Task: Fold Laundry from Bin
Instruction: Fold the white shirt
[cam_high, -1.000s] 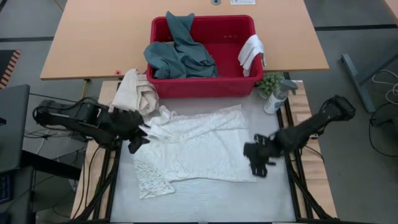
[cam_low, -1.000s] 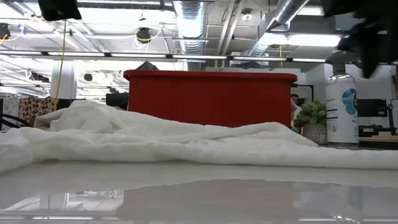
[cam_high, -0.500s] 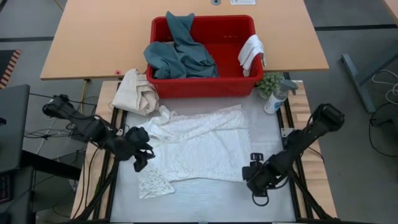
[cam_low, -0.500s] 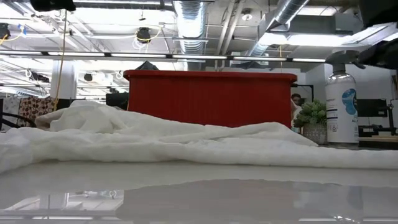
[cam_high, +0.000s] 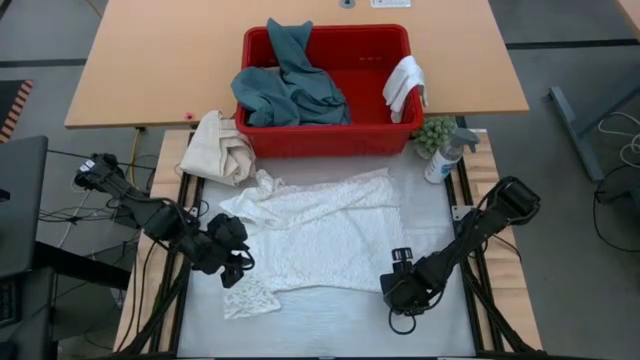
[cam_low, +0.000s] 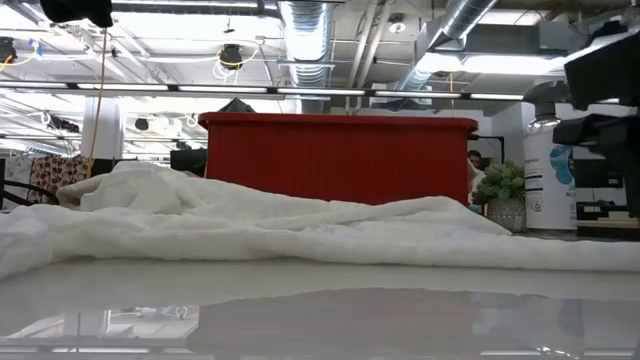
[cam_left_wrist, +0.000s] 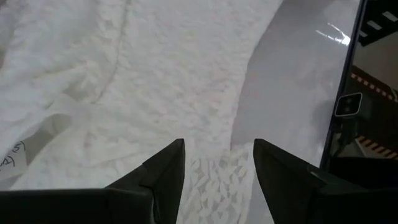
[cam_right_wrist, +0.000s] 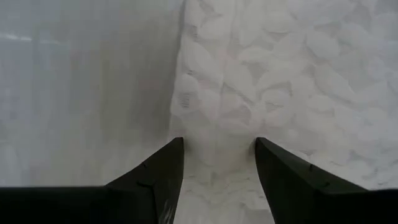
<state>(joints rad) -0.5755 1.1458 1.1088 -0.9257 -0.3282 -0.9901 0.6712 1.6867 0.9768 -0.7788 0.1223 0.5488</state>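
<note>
A white textured garment (cam_high: 315, 235) lies spread on the grey table top, its sleeve at the near left sticking out toward the near edge. My left gripper (cam_high: 237, 265) is open and slants down over the garment's left edge (cam_left_wrist: 219, 149). My right gripper (cam_high: 398, 292) is open and points down over the garment's near right corner (cam_right_wrist: 217, 144), one finger to either side of its edge. At the far side stands the red bin (cam_high: 390, 135). It holds a teal-green garment (cam_high: 290, 85) and a small white cloth (cam_high: 403, 85) draped over its right rim.
A cream canvas bundle (cam_high: 220, 145) lies against the bin's left near corner. A small potted plant (cam_high: 433, 132) and a spray bottle (cam_high: 443, 158) stand at the table's far right. Dark frame rails (cam_high: 470, 230) run along both side edges. The low view shows the white garment as a low ridge in front of the bin (cam_low: 340, 155).
My left gripper has gone toward the near edge along the white garment's left side. My right gripper has gone toward the near edge and down, coming over the garment's near right corner. The garment lies as before.
</note>
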